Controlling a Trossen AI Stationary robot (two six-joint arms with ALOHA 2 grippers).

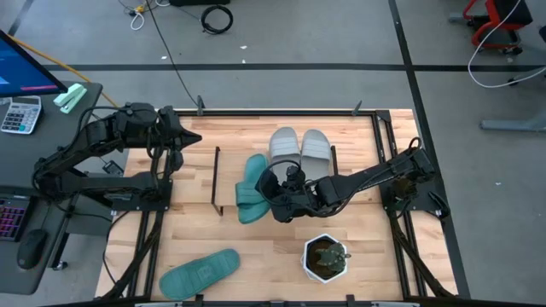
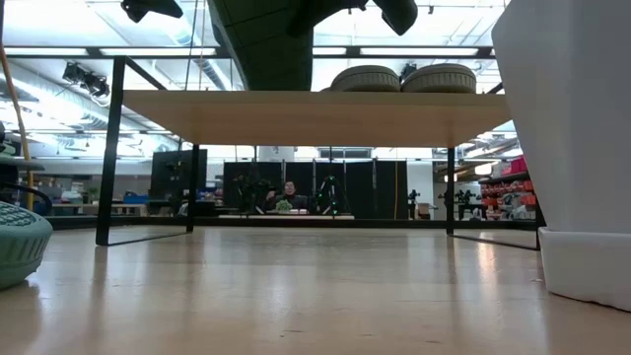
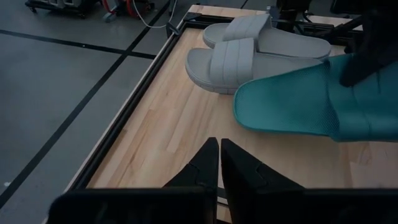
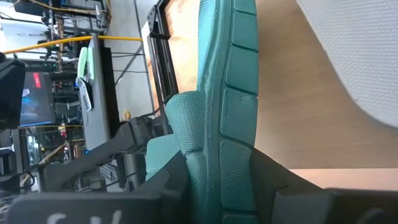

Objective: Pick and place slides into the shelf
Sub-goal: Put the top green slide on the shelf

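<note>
Two light grey slides (image 1: 299, 146) lie side by side on the shelf (image 1: 230, 175), soles down on its wooden top. My right gripper (image 1: 275, 194) is shut on a teal-green slide (image 1: 251, 186), which is held sole down over the shelf's left part, beside the grey pair. A second teal slide (image 1: 200, 273) lies flat on the table near the front left. My left gripper (image 1: 194, 136) is shut, raised at the far left and touching nothing. The low view shows the grey slides (image 2: 402, 77) on the shelf board (image 2: 315, 118). My right gripper pinches the teal slide between its two fingers: one finger (image 4: 166, 182) on the strap side (image 4: 184, 134), the other (image 4: 277, 180) on the treaded sole (image 4: 239, 124). The fingers come slanting down from the table's right, across the slide. The slide is roughly level and lifted.
A white pot with a small plant (image 1: 326, 258) stands on the table in front of the shelf, right of centre. The table's black frame rails (image 1: 386, 136) run along its sides. A desk with a calculator (image 1: 19, 113) stands left of the table.
</note>
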